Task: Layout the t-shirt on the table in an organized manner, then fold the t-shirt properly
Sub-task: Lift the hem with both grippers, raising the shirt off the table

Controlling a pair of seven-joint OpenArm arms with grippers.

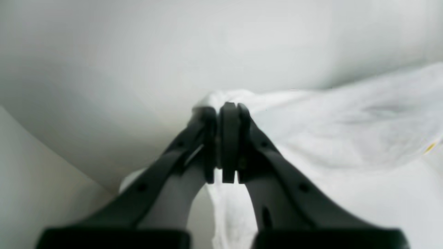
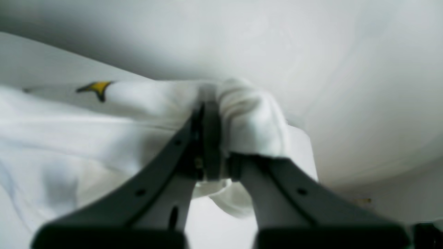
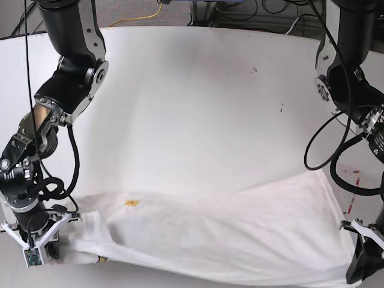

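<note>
Left wrist view: the left claw [image 1: 224,143] is pressed together on a bunched edge of the t-shirt [image 1: 346,138], whose cloth runs off right; everything is blurred.

Right wrist view: the right claw [image 2: 213,145] pinches a wad of the same white cloth, a yellow scrap of print [image 2: 97,86] just showing.

Base view: the garment is held up stretched over the surface's [image 3: 198,102] near part, both claws half hidden at the corners
</note>
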